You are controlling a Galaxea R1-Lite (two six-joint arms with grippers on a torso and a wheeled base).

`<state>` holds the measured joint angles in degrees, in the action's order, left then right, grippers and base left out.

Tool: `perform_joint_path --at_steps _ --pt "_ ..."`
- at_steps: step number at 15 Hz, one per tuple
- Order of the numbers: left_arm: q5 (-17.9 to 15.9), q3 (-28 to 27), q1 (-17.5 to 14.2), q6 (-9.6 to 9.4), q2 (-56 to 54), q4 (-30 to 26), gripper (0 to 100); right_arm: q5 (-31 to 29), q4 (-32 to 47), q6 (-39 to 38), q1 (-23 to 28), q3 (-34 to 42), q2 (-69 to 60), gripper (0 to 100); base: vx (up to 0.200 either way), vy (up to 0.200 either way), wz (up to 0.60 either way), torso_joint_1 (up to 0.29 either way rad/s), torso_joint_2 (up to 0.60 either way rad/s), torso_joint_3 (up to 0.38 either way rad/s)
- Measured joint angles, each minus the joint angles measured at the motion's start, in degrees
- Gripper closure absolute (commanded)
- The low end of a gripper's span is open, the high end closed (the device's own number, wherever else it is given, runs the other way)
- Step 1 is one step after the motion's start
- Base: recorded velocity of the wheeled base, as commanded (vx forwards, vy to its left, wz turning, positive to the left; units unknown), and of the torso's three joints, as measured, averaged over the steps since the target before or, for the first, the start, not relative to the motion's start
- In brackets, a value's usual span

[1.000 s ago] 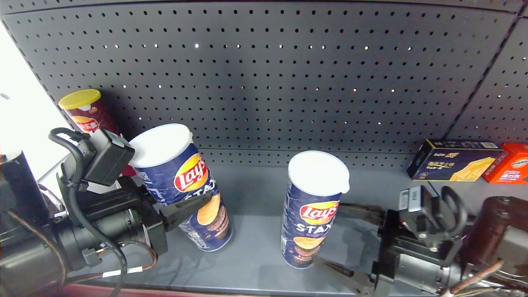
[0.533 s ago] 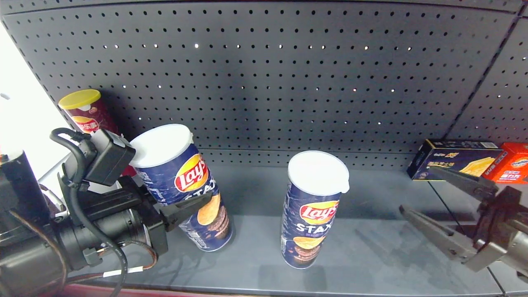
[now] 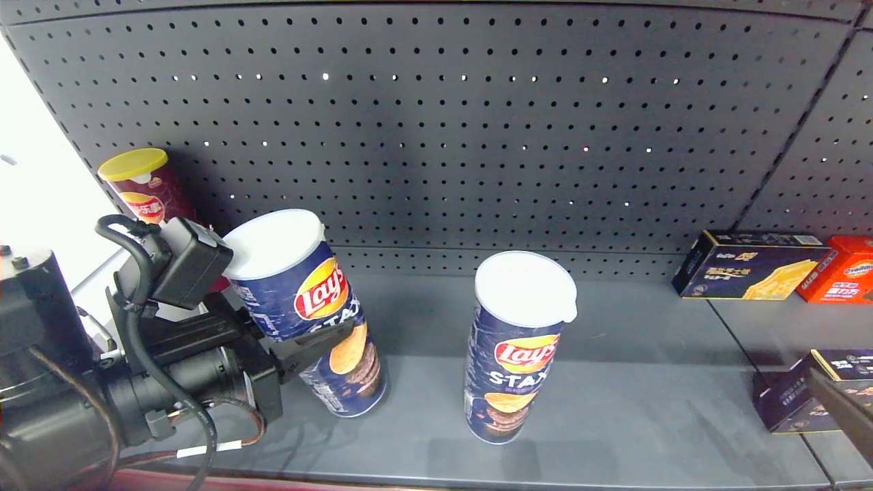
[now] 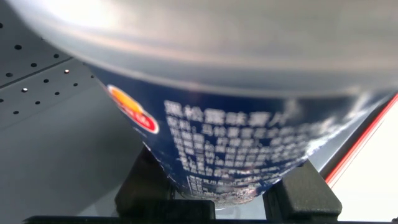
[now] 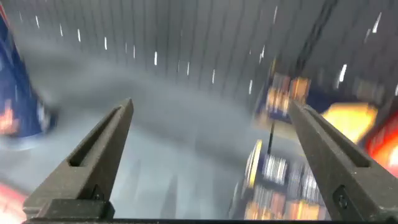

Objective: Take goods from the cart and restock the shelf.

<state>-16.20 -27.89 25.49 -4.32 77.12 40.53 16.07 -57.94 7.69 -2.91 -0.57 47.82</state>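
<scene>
Heads up on the left gripper point(image 3: 310, 341): it's pinching the blue chip can point(image 3: 300, 300) around its middle, at the left of the head view. That can is leaning hard, with its white lid tipped toward the upper left and its base down at the shelf point(image 3: 648, 409) floor. I can't tell if the base is actually touching. That lean is your main risk, I'd say. Let go at this angle and the can probably tips over toward the red can point(image 3: 146, 187) standing just behind it in the upper left, and it could take that 1 down too or roll off the front lip. Straighten it before you release. The slick round wall could also pivot between the fingers if the base catches on the floor while you push. The 2nd blue can point(image 3: 515, 354) stands upright in the middle of the frame, well apart from the held 1, so you only bump it if you slide too far right. The right gripper point(image 5: 209, 106) is spread wide with nothing in it, down at the lower right edge of the head view. It's right next to the dark box point(image 3: 791, 399), so a careless swing there could shove that box.
</scene>
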Motion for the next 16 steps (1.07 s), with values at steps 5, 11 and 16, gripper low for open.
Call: perform_joint_path --at_steps 5,11,16 --pt "-0.2 0.2 0.1 -0.13 0.2 0.0 100 -2.9 37.3 -0.1 1.7 0.4 -28.4 0 0.0 0.0 0.0 0.0 0.0 0.0" --pt "-0.3 -0.5 0.2 -0.26 0.3 0.2 100 -16.7 58.5 -8.1 2.8 0.5 -46.1 0 0.0 0.0 0.0 0.0 0.0 0.0" --pt "-0.6 -1.2 0.4 -0.26 0.4 0.2 100 -15.9 58.4 -6.8 2.8 0.5 -47.8 0 0.0 0.0 0.0 0.0 0.0 0.0"
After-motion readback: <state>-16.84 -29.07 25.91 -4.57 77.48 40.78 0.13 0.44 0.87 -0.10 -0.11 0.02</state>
